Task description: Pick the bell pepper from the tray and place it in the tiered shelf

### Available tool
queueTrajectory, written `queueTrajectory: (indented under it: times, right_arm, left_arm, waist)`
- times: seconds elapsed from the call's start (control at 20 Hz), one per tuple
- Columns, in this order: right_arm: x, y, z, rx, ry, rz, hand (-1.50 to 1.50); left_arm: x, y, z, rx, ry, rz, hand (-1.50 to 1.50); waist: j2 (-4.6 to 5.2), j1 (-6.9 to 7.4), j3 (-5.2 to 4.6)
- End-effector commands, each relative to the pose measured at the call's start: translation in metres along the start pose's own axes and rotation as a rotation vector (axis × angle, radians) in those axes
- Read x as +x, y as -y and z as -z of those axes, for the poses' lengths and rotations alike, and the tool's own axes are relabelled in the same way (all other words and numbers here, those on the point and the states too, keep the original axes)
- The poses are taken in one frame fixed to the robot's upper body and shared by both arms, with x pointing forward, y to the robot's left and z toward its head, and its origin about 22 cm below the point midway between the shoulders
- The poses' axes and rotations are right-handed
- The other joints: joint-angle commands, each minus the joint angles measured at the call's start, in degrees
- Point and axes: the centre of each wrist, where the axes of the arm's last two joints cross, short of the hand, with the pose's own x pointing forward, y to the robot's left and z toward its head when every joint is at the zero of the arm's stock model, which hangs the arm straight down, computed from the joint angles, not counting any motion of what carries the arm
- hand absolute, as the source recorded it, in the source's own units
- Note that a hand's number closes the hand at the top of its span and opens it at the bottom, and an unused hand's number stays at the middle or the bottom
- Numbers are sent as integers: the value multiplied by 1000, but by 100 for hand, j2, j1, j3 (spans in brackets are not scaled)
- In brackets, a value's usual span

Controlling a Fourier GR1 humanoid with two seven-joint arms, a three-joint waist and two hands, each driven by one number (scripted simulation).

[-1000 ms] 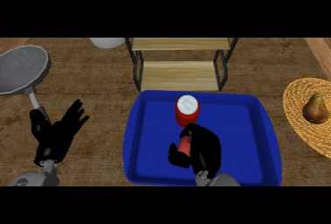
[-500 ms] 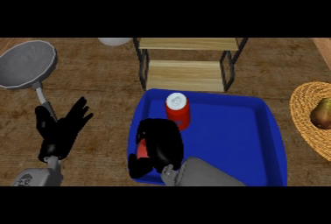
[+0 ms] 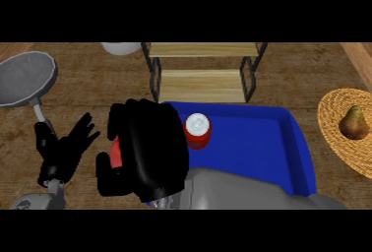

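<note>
My right hand (image 3: 149, 147) fills the lower middle of the head view, raised over the left edge of the blue tray (image 3: 254, 142). Its fingers curl round a red bell pepper (image 3: 115, 147), of which only a sliver shows at the hand's left side. The wooden tiered shelf (image 3: 202, 83) with dark metal legs stands just beyond the tray, its two boards bare. My left hand (image 3: 65, 150) rests open on the counter at the lower left, fingers spread upward.
A red can with a white lid (image 3: 197, 130) stands in the tray beside my right hand. A grey pan (image 3: 25, 81) lies at the far left. A wicker plate (image 3: 349, 133) with a pear (image 3: 354, 123) sits at the right edge. A white bowl (image 3: 121, 47) peeks in at the top edge, left of the shelf.
My right hand has risen and swung left with the red pepper, from inside the tray to over its left edge, and looms much larger. The left hand stays where it was.
</note>
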Motion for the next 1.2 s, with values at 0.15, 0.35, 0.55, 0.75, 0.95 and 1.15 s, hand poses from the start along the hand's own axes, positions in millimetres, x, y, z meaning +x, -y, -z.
queueTrajectory:
  times: [0.15, 0.35, 0.55, 0.75, 0.95, 1.15]
  right_arm:
    - [53, 79, 8, -171, -135, 47, 150]
    - [59, 108, 42, -208, -165, 4, 150]
    - [76, 140, 42, -243, -189, 69, 150]
    - [69, 167, 70, -299, -218, 61, 150]
    - [59, 196, 87, -312, -236, 65, 150]
    - [42, 214, 116, -302, -233, 42, 150]
  left_arm:
    - [-16, -10, -3, 31, -53, -3, 0]
    - [-16, 2, 2, 27, -57, -19, 0]
    - [-21, -6, -1, 22, -57, -12, 0]
    - [-24, -2, -6, 9, -46, -10, 0]
    - [-23, -8, -7, 13, -52, -16, 0]
    - [-16, -12, -4, 7, -46, 0, 0]
  waist:
    - [6, -134, -29]
    - [52, -115, -32]
    - [37, -122, -31]
    - [60, -41, -30]
    - [60, -46, -26]
    - [89, -10, -27]
